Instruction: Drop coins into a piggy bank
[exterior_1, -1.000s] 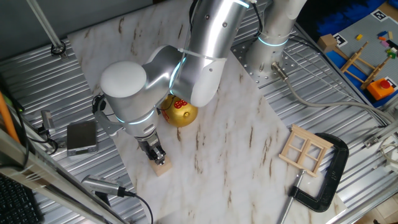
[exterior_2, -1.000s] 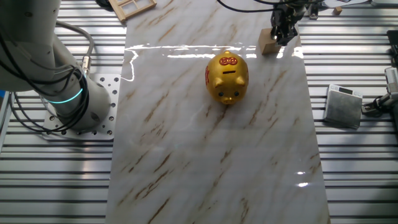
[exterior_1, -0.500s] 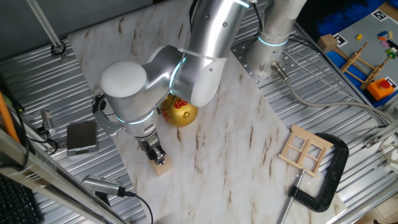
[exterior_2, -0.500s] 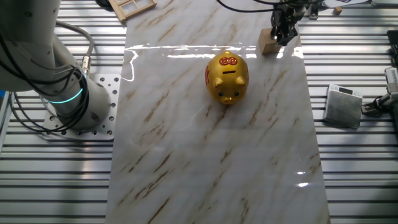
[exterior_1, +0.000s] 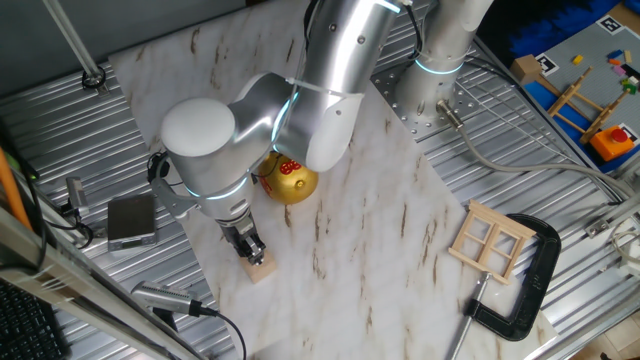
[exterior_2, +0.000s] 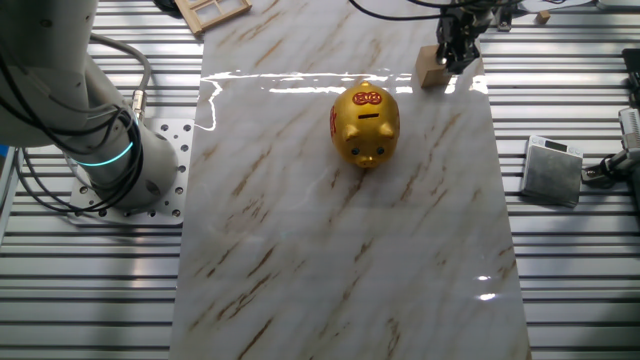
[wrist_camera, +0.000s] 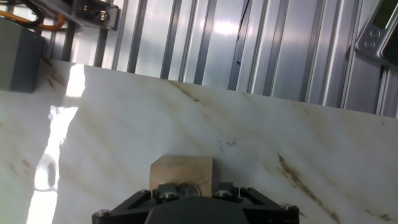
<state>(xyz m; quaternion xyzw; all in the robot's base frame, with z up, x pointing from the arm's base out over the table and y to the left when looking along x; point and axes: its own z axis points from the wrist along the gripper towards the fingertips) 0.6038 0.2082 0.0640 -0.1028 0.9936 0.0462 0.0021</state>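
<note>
The gold piggy bank (exterior_1: 292, 180) stands on the marble board, partly hidden behind my arm; the other fixed view shows it whole (exterior_2: 366, 123), with red markings and a slot on its back. A pale wooden cube (exterior_1: 261, 267) sits near the board's edge, also in the other fixed view (exterior_2: 431, 68) and the hand view (wrist_camera: 181, 169). My gripper (exterior_1: 254, 252) points down onto the cube's top, fingers close together. In the hand view a dark grey coin (wrist_camera: 191, 188) sits on the cube between my gripper's (wrist_camera: 186, 191) fingers. It also shows in the other fixed view (exterior_2: 452, 62).
A grey box (exterior_1: 131, 220) lies on the ribbed metal beside the board, also in the other fixed view (exterior_2: 553, 170). A wooden window frame (exterior_1: 490, 241) and a black clamp (exterior_1: 530, 290) lie at the board's other end. The arm's base (exterior_2: 110, 160) stands beside the board.
</note>
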